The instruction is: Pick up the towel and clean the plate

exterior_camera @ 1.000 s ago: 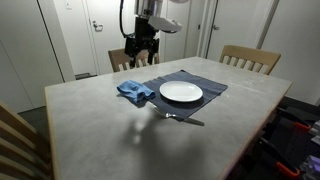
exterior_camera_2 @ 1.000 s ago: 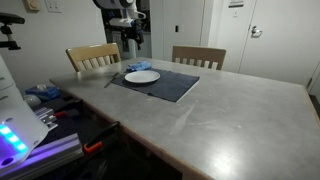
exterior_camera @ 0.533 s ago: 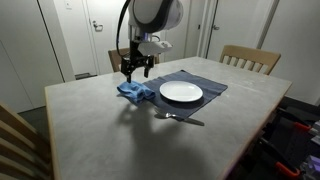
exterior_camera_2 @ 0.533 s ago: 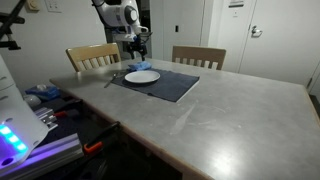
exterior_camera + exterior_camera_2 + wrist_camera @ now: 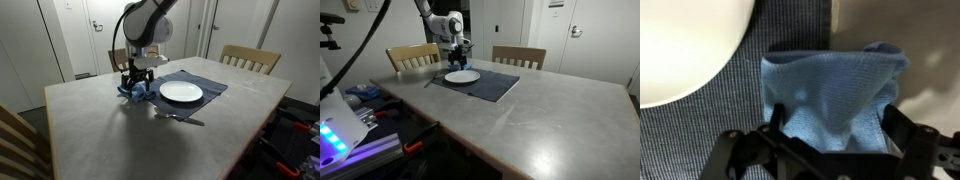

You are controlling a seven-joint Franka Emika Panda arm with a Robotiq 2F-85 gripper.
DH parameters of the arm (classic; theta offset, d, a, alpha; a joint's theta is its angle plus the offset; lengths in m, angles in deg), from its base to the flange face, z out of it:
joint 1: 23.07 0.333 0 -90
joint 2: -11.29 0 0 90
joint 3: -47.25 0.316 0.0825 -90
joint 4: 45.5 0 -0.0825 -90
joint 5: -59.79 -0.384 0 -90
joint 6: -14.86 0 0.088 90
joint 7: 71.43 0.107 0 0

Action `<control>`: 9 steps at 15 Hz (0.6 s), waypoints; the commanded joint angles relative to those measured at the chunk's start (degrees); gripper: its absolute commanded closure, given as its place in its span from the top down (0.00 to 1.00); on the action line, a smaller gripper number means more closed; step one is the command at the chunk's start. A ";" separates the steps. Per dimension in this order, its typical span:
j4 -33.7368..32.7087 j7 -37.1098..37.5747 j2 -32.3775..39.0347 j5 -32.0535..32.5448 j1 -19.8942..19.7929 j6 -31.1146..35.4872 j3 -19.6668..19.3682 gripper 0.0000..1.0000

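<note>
A crumpled blue towel [image 5: 131,94] lies on the dark grey placemat [image 5: 208,80] beside a white plate [image 5: 181,92]. My gripper [image 5: 135,86] has come down onto the towel. In the wrist view the towel [image 5: 830,85] fills the middle, and the two dark fingers [image 5: 902,128] stand wide apart on either side of it, so the gripper [image 5: 838,128] is open around the cloth. The plate [image 5: 680,40] fills the upper left of that view. In an exterior view the gripper [image 5: 456,63] hides most of the towel behind the plate [image 5: 462,76].
A spoon [image 5: 181,118] lies at the placemat's near edge. Wooden chairs [image 5: 250,58] [image 5: 518,57] [image 5: 412,56] stand round the pale stone table [image 5: 110,135]. A lit device [image 5: 335,135] sits beside the table.
The arm has come down from above the table onto the towel, and the gripper now straddles the cloth. Towel and plate have not moved.
</note>
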 commanded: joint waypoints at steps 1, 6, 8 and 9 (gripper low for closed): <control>-4.54 -0.31 1.40 -0.62 -0.57 -5.67 0.08 1.00; -7.97 -0.86 1.89 -1.33 -0.90 -11.53 0.87 1.00; -9.17 -0.87 2.78 -1.62 -0.84 -13.02 1.13 1.00; -9.49 -0.68 3.20 -1.52 -0.65 -13.20 1.04 1.00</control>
